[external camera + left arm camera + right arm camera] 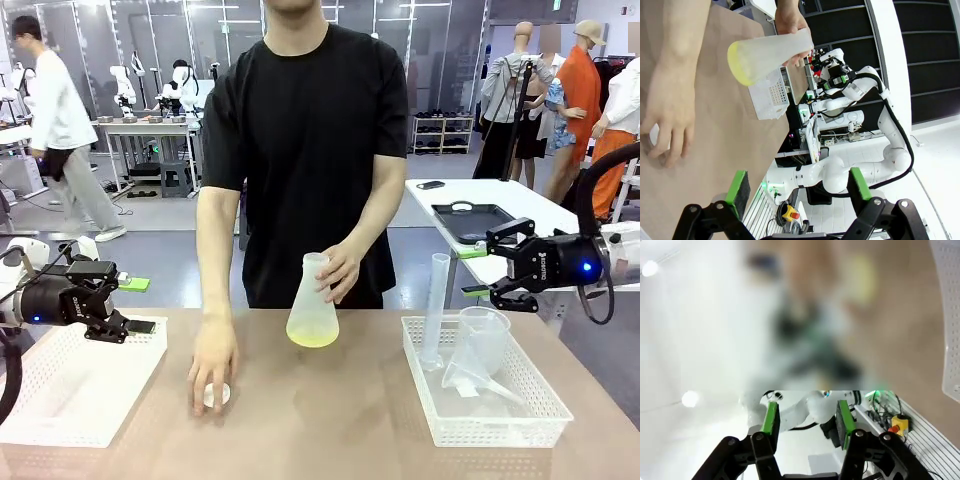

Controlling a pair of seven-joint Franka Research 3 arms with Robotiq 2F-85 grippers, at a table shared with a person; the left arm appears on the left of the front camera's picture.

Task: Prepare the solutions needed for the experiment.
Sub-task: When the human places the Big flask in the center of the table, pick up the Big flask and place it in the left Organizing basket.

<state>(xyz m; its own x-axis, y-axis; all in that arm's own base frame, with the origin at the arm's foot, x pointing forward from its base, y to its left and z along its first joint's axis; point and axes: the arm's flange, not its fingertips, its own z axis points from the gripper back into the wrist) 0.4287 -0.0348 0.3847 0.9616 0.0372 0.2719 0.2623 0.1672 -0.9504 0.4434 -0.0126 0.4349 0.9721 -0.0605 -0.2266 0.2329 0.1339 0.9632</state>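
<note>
Left end effector (135,305) is spread wide and empty, hovering over the white basket (70,400) at the left of the counter (330,430). The person's one hand (212,362) is cupped over a small white cap (216,394). Their other hand (341,272) grips the frosted flask (312,295) by the neck, tilted, mid-counter. The solution (313,336) is a shallow pale yellow layer in its base. The right tray (500,425) holds a cylinder (437,300) and a funnel (468,375). I see the right end effector (473,272) part spread, nothing between its pads, above that tray's far side.
</note>
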